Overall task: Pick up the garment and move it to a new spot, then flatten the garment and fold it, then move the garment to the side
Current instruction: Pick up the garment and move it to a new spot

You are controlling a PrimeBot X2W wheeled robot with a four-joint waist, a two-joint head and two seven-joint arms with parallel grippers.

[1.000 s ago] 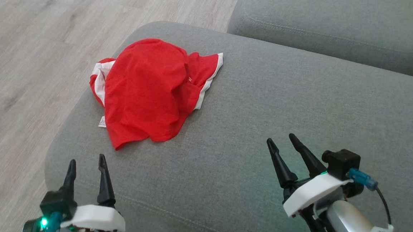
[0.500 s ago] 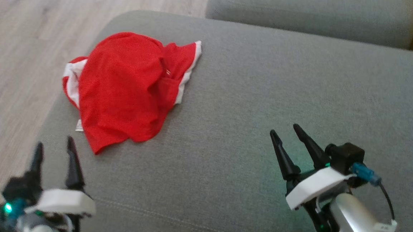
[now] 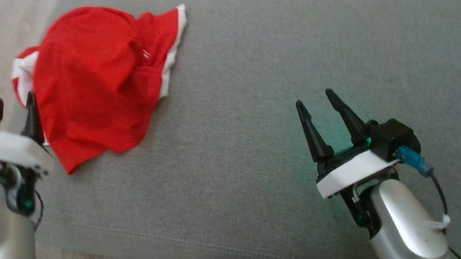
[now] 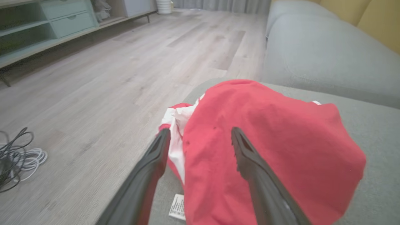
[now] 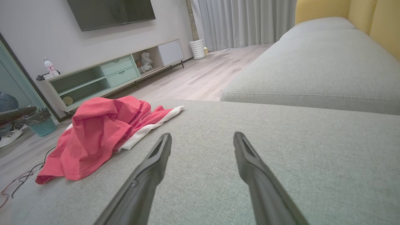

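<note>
A crumpled red garment [image 3: 91, 82] with white trim lies on the grey sofa cushion [image 3: 253, 104], near its left edge. My left gripper [image 3: 13, 104] stands open at the garment's near left edge; in the left wrist view the left gripper [image 4: 200, 134] points over the red cloth [image 4: 265, 143], and I cannot tell whether it touches. A white care label [image 4: 177, 206] peeks out beneath. My right gripper [image 3: 316, 100] hovers open over bare cushion, well to the garment's right. The right wrist view has the right gripper [image 5: 201, 137] with the garment [image 5: 100, 131] off to its left.
Wooden floor [image 4: 93, 78] lies past the cushion's left edge, with loose cables [image 4: 15, 156] on it. A second grey cushion [image 5: 312, 72] sits beyond, yellow back cushions [image 5: 359, 12] behind it. A low green TV cabinet [image 5: 103, 78] stands along the wall.
The head camera has tilted down and right, shifting the whole picture. My left gripper has come forward to the garment's near edge. The garment itself has not moved.
</note>
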